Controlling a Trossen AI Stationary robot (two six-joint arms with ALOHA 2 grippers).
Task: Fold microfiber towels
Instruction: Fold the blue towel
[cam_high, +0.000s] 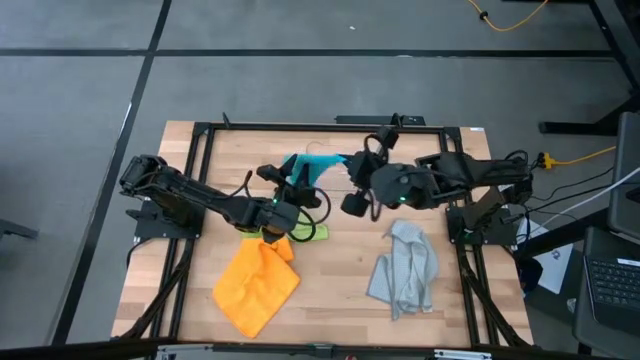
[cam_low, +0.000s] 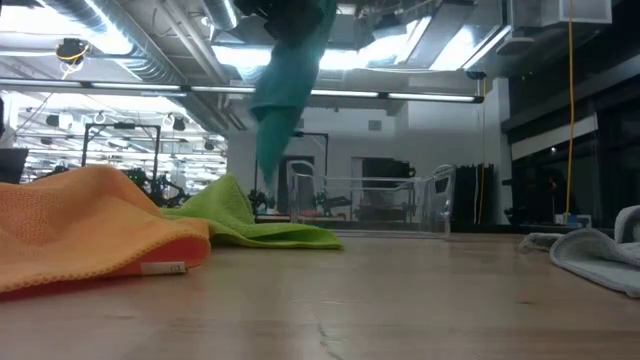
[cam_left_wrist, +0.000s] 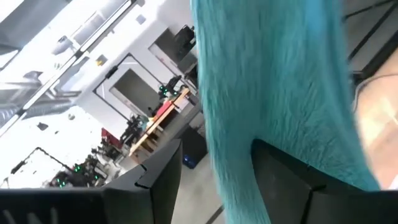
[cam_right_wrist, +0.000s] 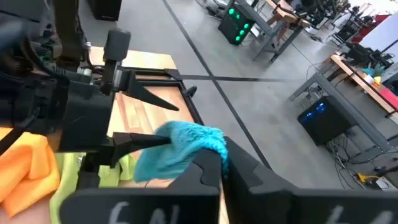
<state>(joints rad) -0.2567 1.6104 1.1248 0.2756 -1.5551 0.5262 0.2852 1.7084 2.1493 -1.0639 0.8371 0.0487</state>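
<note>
The teal towel (cam_high: 312, 166) hangs in the air above the worktop (cam_high: 340, 270), pinched by the tightly closed right end effector (cam_right_wrist: 217, 163) and passing between the spread fingers of the left end effector (cam_left_wrist: 211, 180). Below them lie the green towel (cam_low: 255, 225), orange towel (cam_high: 258, 283) and grey towel (cam_high: 405, 268).

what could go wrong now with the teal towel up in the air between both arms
1. The right claw pinches only a bunched corner of the teal towel; it could slip out.
2. The left claw stands open around the hanging cloth; closing may catch a crumpled layer instead of an edge.
3. The drooping end hangs over the lime green towel and could drag it.
</note>
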